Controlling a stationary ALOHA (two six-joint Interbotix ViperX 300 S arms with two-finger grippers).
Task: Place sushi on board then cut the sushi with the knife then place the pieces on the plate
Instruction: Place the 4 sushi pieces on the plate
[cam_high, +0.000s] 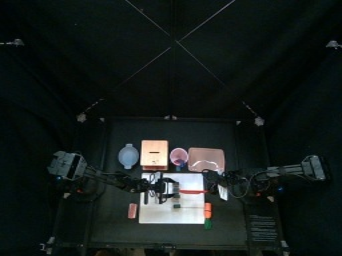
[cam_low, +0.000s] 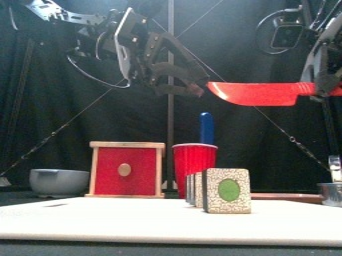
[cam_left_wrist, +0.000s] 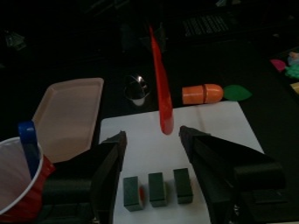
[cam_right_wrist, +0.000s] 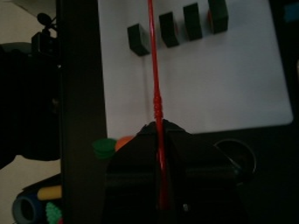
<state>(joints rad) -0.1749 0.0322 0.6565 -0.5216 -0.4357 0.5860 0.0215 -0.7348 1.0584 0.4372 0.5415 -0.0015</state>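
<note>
The right tool (cam_right_wrist: 158, 131) is clamped shut on the handle of the red knife (cam_right_wrist: 152, 70). In the front view the blade lies level in the upper right of the frame, well above the white board (cam_low: 80, 215). The left tool (cam_left_wrist: 152, 138) gapes wide and holds nothing. It hangs over the sushi blocks (cam_left_wrist: 149, 188), which sit at the bottom centre of its own view.

The blocks stand on edge in a short row on the board, at lower centre in the front view. Small gaps show between them, so they look already parted.

They are probably light, stiff toy pieces that tip or slide easily. Each is best pinched singly across its flat faces, low down, with gentle pressure. The knife looks thin and may flex.

The pink tray (cam_left_wrist: 65, 109) lies on the surface just beside the board, at middle left in the left wrist view. The red cup (cam_low: 195, 165) with the blue knife (cam_low: 206, 125) stands behind the blocks.
</note>
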